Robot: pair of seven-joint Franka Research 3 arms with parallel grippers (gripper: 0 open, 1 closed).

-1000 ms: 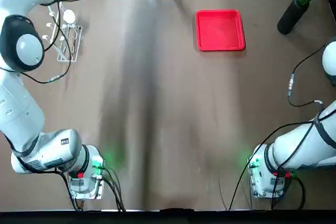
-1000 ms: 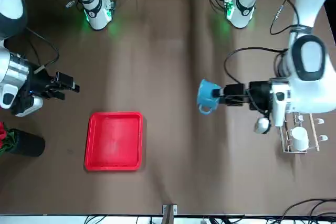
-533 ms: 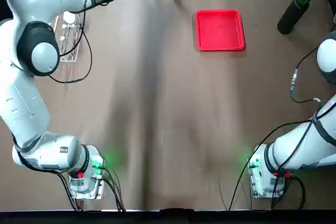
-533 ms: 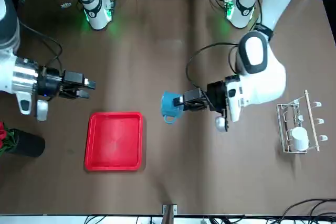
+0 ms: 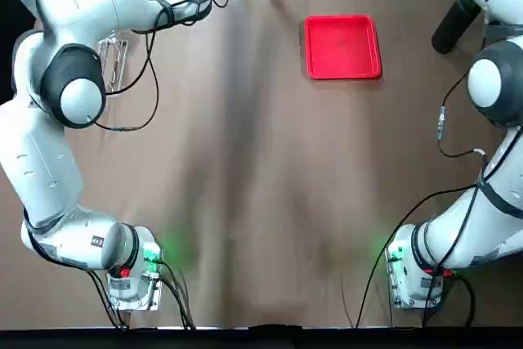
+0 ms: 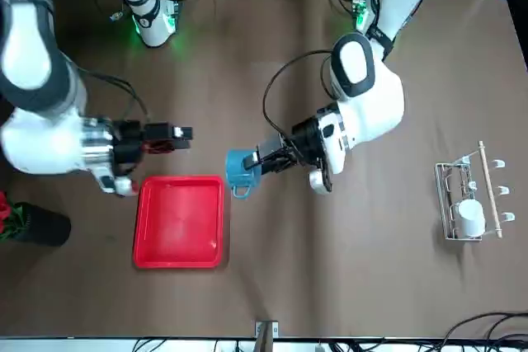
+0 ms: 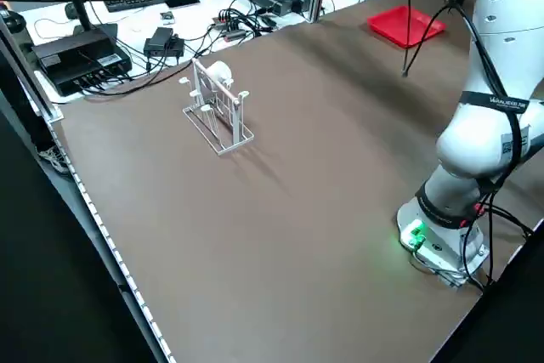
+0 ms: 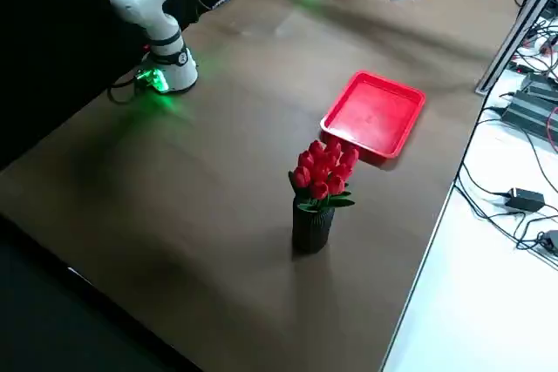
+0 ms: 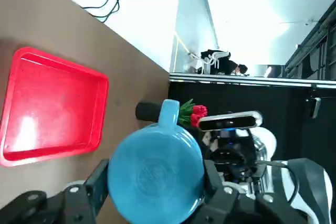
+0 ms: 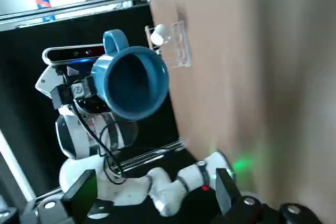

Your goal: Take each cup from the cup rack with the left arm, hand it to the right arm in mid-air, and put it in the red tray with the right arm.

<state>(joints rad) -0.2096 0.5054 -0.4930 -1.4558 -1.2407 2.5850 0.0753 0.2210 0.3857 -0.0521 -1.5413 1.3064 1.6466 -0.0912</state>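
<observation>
The blue cup [image 6: 240,170] is clamped mid-air in the left end effector [image 6: 262,159] beside the red tray [image 6: 180,222]; the right end effector [image 6: 183,133], seemingly spread wide, should be closed over the rim before release.

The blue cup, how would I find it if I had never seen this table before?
Find the red tray on the brown table. Just above its corner nearest the rack, in mid-air, the left gripper holds the blue cup sideways, facing the open right gripper. The only other cup is white and sits on the wire rack.
</observation>
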